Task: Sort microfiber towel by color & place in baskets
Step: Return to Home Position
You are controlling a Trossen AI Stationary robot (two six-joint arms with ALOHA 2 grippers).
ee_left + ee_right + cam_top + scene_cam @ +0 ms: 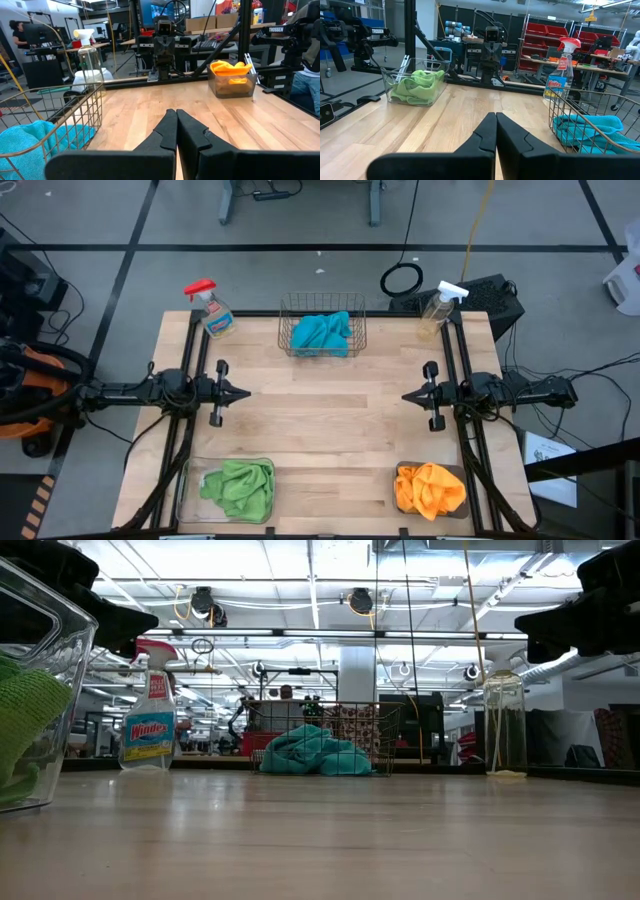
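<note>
Hovering over the left side of the bench (320, 430), the left claw (245, 393) is pointing inward toward the middle, fingers pressed together and gripping nothing; its wrist view is showing the same, tips (175, 112) meeting with no gap. The right claw (406, 395) is mirroring it from the right side, also closed tight and empty, tips (495, 115) touching. The two claws are facing each other, well apart, with bare wood between them. The teal towels (322, 332) are lying heaped in the wire basket (283, 317) at the middle of the far edge. The green towels (240, 485) are sitting in the clear bin (182, 480) at the near left corner. The orange towels (430, 488) are sitting in the dark bin (402, 470) at the near right corner, bulging above its rim. I cannot tell how many cloths each heap is holding. A red-capped spray bottle (215, 315) is standing left of the wire basket, and a white-capped spray bottle (437, 310) is standing to its right, both near the far edge. No towel is lying loose on the wood.
</note>
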